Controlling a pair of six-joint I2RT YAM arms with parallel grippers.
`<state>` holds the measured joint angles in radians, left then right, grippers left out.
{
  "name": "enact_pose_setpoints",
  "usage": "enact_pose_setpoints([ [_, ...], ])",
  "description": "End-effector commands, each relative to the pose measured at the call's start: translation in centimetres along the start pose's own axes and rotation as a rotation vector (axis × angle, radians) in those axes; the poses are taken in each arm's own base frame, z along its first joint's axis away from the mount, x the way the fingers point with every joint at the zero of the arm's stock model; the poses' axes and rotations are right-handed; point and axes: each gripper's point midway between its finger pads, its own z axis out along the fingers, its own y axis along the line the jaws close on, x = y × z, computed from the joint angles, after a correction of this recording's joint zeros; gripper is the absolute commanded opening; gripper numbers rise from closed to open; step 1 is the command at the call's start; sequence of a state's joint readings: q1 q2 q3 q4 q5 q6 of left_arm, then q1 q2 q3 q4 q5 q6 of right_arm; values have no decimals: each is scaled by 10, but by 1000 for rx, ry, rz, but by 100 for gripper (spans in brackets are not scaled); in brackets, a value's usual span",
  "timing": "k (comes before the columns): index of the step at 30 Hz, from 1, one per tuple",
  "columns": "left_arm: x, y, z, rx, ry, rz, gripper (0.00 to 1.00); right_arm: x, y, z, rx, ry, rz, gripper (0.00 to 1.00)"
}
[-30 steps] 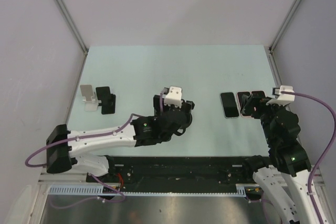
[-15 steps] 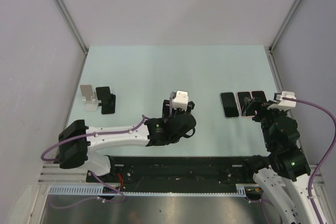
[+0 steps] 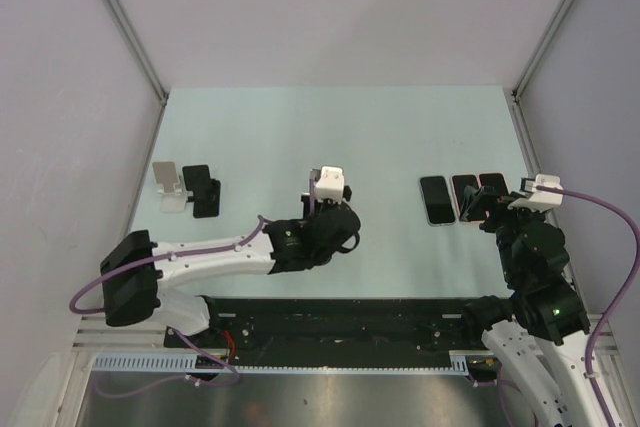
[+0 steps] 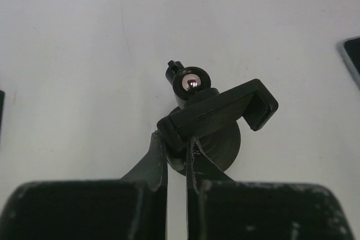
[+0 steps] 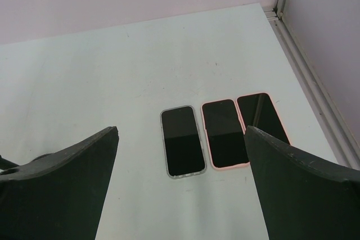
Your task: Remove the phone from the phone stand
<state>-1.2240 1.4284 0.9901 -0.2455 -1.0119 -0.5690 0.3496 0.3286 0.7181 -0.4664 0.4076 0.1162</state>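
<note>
Mid-tabletop, the left gripper point(image 4: 176, 149) pinches the black phone stand point(image 4: 222, 111), seemingly by its clamp. The right gripper point(image 5: 181, 132) hangs spread above three phones point(image 5: 224, 133) near the right edge

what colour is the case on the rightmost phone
Pink: the rightmost phone shows a pink rim, clearest in the right wrist view.

Black phone stand point(image 4: 220, 114); three phones point(image 5: 224, 133) flat.

Table point(image 3: 300, 127) surface pale green, matte, evenly lit. Plain grey-lilac walls point(image 3: 330, 7) enclose it on the left, far and right sides. Metal posts point(image 3: 125, 22) stand at both far corners.
</note>
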Motion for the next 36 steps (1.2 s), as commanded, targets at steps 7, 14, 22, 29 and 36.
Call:
enact_pose_setpoints([
  [7, -56, 107, 31, -65, -61, 16, 0, -14, 2, -2, -13, -54, 15, 99],
  [14, -62, 176, 49, -22, -78, 124, 0, -15, 3, -4, -26, -63, 2, 99],
  [22, -58, 218, 57, 56, -83, 85, 0, -18, 3, -8, -36, -86, 2, 99],
  [29, -59, 258, 63, -35, -70, 114, 0, -17, 7, -9, -58, -83, -2, 99],
  [36, -67, 271, 61, -63, -84, 145, 0, -16, 10, -9, -72, -83, -7, 99],
])
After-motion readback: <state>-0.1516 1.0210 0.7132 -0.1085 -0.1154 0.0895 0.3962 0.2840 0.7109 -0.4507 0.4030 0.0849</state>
